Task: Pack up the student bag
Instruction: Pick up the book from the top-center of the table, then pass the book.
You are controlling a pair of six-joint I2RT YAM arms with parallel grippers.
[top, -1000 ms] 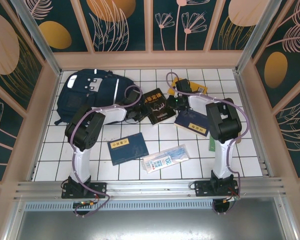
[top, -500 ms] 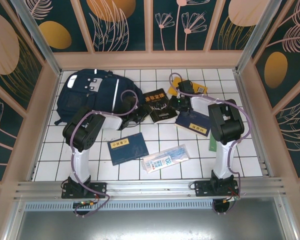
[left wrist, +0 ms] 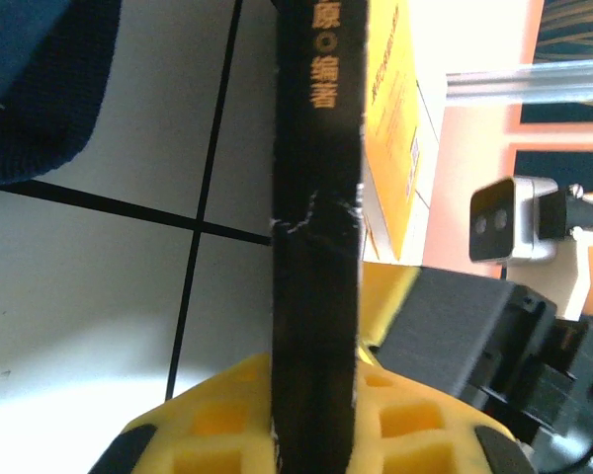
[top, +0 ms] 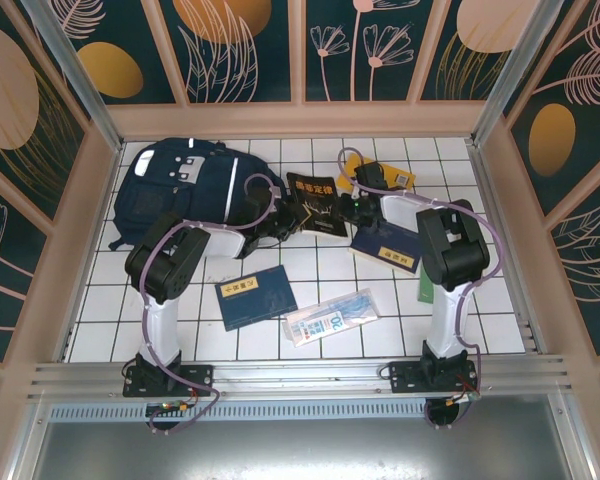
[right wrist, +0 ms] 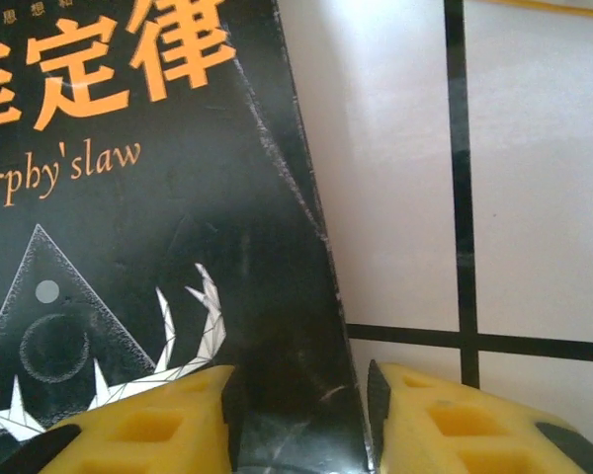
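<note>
Right wrist: black book cover; left wrist: spine, yellow book behind.
</note>
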